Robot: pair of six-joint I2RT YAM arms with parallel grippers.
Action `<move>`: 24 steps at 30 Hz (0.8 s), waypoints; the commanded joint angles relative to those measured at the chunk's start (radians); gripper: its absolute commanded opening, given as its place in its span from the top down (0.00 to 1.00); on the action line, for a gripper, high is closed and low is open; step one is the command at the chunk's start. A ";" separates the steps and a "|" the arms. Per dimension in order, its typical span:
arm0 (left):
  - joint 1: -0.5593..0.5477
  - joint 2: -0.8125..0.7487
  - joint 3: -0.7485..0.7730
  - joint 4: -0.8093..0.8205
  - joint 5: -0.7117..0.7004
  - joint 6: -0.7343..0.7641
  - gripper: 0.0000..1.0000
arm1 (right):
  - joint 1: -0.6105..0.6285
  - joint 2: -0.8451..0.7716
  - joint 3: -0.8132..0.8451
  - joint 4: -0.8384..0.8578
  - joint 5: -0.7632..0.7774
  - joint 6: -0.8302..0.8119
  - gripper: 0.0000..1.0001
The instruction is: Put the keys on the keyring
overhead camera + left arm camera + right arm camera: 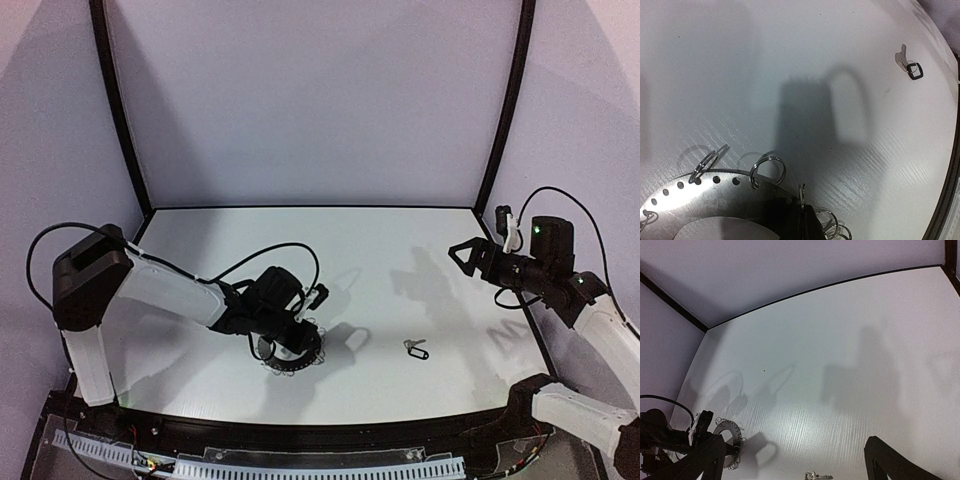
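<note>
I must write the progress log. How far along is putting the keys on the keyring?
Done: nothing is attached yet. In hand: the left claw sits on the keyring, but a grip cannot be confirmed. Left: the key lies alone on the table, apart from the ring; the right claw hangs open and empty, away from it.

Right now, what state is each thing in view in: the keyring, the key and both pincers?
left pincer: shut on the keyring's rim.
right pincer: open, empty, held above the table.
keyring: gripped at one edge; no key on the loops in view.
key: lying loose on the table, apart from the keyring, untouched.
</note>
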 commanded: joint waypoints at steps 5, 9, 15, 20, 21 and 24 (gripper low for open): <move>-0.004 -0.154 -0.020 -0.031 0.044 0.126 0.99 | 0.004 -0.032 -0.015 0.007 -0.076 -0.033 0.02; -0.004 -0.235 -0.010 -0.092 0.142 0.190 0.99 | 0.008 -0.027 -0.007 0.057 -0.251 -0.069 0.04; -0.004 -0.342 0.060 -0.206 0.235 0.272 0.99 | 0.185 0.031 0.053 0.083 -0.352 -0.187 0.03; -0.005 -0.401 0.148 -0.332 0.265 0.370 0.99 | 0.421 0.156 0.164 0.083 -0.385 -0.304 0.06; -0.005 -0.411 0.167 -0.349 0.263 0.382 0.99 | 0.460 0.184 0.188 0.079 -0.375 -0.333 0.07; -0.007 -0.424 0.225 -0.432 0.245 0.428 0.99 | 0.566 0.273 0.257 0.074 -0.333 -0.410 0.11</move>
